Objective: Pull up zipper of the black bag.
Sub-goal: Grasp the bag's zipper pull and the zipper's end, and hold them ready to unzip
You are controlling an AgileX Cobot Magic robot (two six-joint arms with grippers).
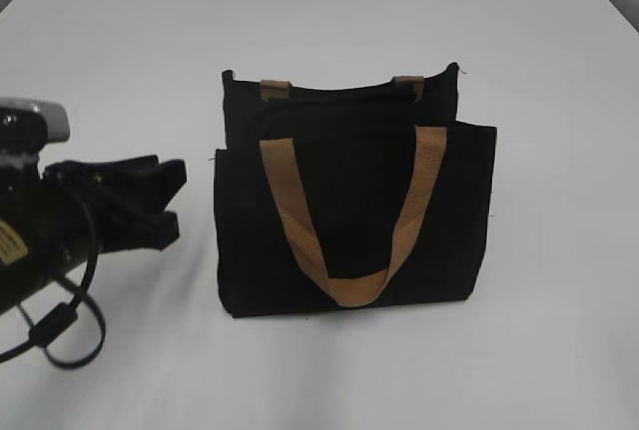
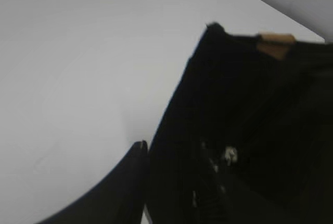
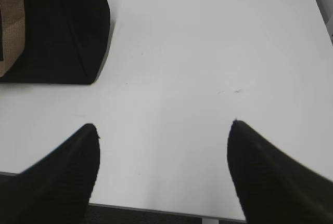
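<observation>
Partly cropped black bag [image 3: 57,31], zipper [image 2: 210,172] blurred

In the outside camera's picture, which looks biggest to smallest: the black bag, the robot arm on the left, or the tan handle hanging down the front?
1. Black fabric tote bag, clearly largest.
2. Black robot arm at the left edge; it is nearer the camera and partly cut off, so its rank is unsure.
3. Tan-brown webbing handle loop on the bag's front, smallest.

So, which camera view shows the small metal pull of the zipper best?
The left wrist view: the silvery pull shows there against the black bag, though blurred. The exterior view shows the whole bag but the pull is too small to find. The right wrist view shows only a bag corner, no pull.
</observation>
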